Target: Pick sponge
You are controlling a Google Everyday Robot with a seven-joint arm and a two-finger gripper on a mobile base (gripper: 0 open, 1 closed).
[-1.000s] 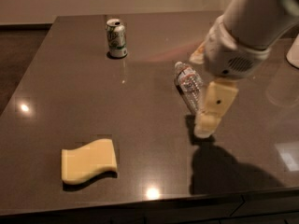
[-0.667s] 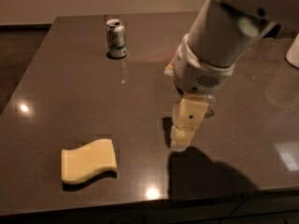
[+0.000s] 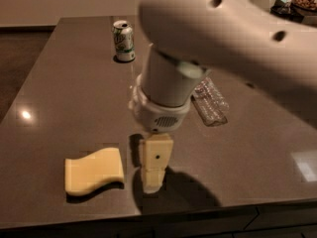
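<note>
The sponge [image 3: 94, 171] is a pale yellow foam slab with wavy edges, lying flat on the dark table near the front left. My gripper [image 3: 153, 175] hangs from the white arm, pointing down just to the right of the sponge, a small gap apart from it. Its cream blocky finger with a dark dot faces the camera.
A green and white soda can [image 3: 124, 41] stands upright at the back of the table [image 3: 64, 98]. A clear plastic bottle [image 3: 210, 103] lies on its side right of the arm. The table's front edge runs just below the sponge. Items sit on a counter at top right.
My arm has swung left and toward the front, carrying the gripper from beside the plastic bottle to right next to the sponge. The sponge, can and bottle have not moved.
</note>
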